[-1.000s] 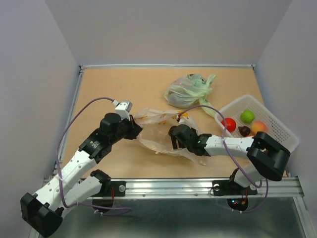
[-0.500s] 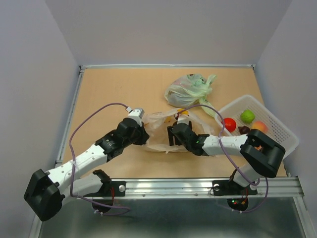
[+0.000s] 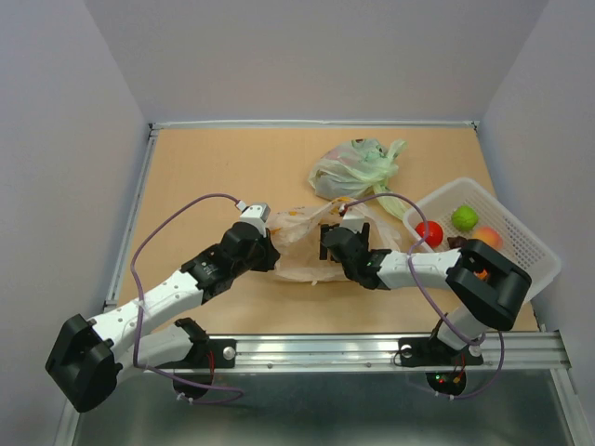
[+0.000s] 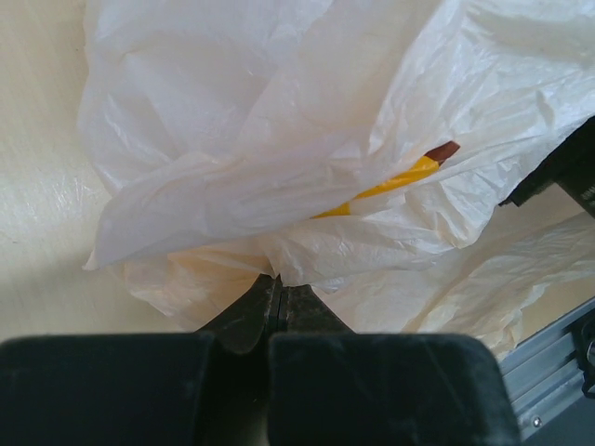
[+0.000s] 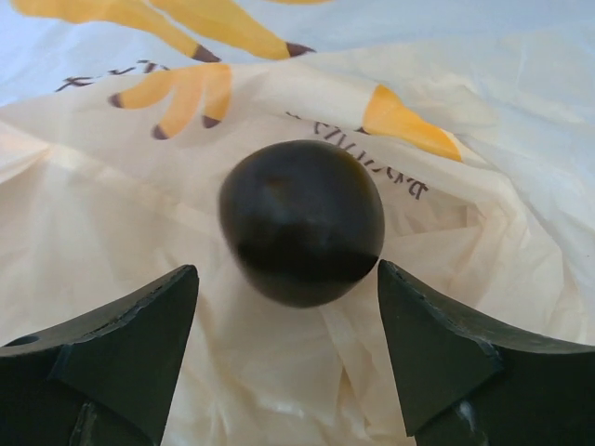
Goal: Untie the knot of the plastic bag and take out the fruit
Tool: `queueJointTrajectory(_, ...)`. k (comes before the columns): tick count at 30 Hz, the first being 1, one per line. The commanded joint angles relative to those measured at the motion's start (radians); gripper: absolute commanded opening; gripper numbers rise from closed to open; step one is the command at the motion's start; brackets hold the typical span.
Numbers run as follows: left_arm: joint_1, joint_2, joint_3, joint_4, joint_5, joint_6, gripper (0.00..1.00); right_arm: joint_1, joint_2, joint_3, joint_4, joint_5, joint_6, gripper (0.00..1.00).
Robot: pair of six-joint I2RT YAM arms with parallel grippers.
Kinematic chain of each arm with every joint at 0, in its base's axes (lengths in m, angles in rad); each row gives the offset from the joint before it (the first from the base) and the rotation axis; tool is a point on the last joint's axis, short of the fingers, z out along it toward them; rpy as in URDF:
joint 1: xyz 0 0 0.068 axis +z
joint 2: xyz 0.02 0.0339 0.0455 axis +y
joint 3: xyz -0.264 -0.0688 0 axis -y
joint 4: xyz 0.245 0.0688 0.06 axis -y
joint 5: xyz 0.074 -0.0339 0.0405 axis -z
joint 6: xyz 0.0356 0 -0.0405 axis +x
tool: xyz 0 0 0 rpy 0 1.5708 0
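Dark round fruit [image 5: 302, 223] on plastic bag [image 5: 112, 214], centred within the spread-apart right end effector [image 5: 286, 279].

Dark round fruit [image 5: 302, 223] on plastic bag [image 5: 121, 232], between spread end effector [image 5: 286, 272] fingers.

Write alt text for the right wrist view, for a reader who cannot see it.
A dark round fruit lies on the crinkled pale plastic bag, framed by the open black fingers of the right end effector. Yellow-orange printed marks cross the bag behind it.
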Motion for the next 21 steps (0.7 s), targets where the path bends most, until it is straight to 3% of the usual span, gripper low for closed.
queueJointTrajectory(1,-0.011,-0.028,-0.009,0.018,-0.023,-0.006,0.01,-0.022,0.057,0.067,0.039,0.086,0.085,0.81)
queueJointTrajectory(7,-0.013,-0.045,-0.014,0.001,-0.030,-0.010,0.00,-0.025,0.120,0.113,0.056,0.102,0.093,0.74)
queueJointTrajectory(10,-0.013,-0.051,-0.015,-0.003,-0.033,-0.012,0.00,-0.027,0.128,0.115,0.074,0.129,0.099,0.64)
queueJointTrajectory(14,-0.013,-0.051,-0.014,-0.006,-0.038,-0.015,0.00,-0.027,0.126,0.106,0.106,0.146,0.087,0.46)
queueJointTrajectory(17,-0.013,-0.054,-0.012,-0.012,-0.050,-0.016,0.00,-0.028,0.108,0.091,0.117,0.123,0.081,0.19)
queueJointTrajectory(21,-0.013,-0.058,-0.006,-0.014,-0.070,-0.024,0.00,-0.027,0.062,0.069,0.138,0.034,0.043,0.03)
